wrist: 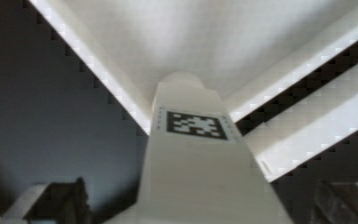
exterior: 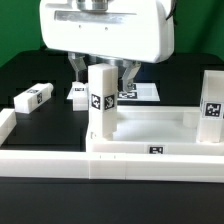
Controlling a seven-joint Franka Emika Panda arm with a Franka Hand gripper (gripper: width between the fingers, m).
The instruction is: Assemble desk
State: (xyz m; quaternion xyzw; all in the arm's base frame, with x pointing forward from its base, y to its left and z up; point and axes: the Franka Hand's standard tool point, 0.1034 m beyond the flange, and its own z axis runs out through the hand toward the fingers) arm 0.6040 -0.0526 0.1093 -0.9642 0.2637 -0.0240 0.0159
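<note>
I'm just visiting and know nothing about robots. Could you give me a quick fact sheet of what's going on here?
Job: assembling a white desk
gripper: open, one finger on each side of the centre leg, gaps visible in the wrist view
centre leg: upright, at the tabletop's end on the exterior view's left
tabletop: lying flat, rim up
right leg: upright at the tabletop's other end
loose leg: lying on the black table, apart
marker board: flat behind the gripper
</note>
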